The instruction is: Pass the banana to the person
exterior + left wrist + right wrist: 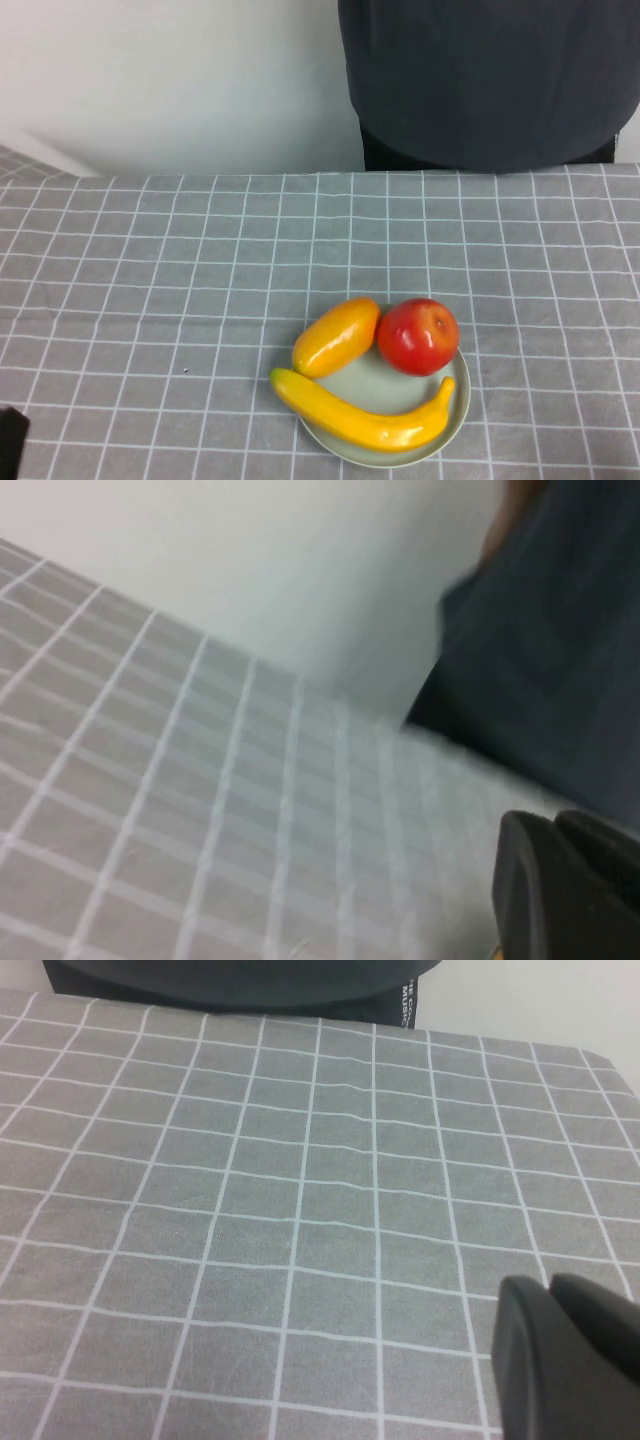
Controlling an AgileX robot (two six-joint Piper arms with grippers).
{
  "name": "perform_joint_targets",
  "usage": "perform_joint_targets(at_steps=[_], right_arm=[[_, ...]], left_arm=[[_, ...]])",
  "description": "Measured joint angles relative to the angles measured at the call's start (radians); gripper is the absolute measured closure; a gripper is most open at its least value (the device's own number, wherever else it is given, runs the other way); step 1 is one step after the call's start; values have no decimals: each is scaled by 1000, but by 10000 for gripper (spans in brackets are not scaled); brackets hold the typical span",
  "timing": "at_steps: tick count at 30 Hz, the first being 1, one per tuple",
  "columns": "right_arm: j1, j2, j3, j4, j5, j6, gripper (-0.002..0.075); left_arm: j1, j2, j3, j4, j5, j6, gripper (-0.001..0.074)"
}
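Nothing grasped yet; task judged to be at its very start, before any reach.

Banana [362, 418] lying on pale green plate [455, 428], along the rim nearest the robot, one end sticking out past the plate's left edge. Touching or nearly touching an orange-yellow oval fruit [336, 336] behind it; red apple [418, 336] just beside that fruit, also on the plate. Plate resting on grey checked tablecloth [150, 270], right of centre.

Person [490, 80] standing at the far side of the table, torso only; no hands in sight, none held out.

Left gripper [565, 890]: only a dark piece of it seen in the left wrist view, above bare cloth; in the high view a dark corner at the lower left edge, well apart from the plate. Opening: closed. Right gripper [570, 1360]: likewise only a dark piece, over bare cloth, absent from the high view. Opening: closed. Nothing seen held by either.

Next move, as a guess: descent of the nearer arm over the banana's middle, claws spread across its narrow width, clear of the other two fruits; then lift and carry towards the person.
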Motion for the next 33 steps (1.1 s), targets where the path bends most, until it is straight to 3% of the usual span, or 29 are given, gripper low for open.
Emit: perform_joint_targets(at_steps=[7,21,26,33], right_arm=[[0,0,0,0,0,0,735],[0,0,0,-1,0,0,735],[0,0,0,-1,0,0,735],[0,0,0,-1,0,0,735]], left_arm=[[0,0,0,-114,-99,-7,740],[0,0,-16,-147,-74,-39,740],[0,65,-201,-150,111,93,740],[0,492,-549,-104,646,344,741]])
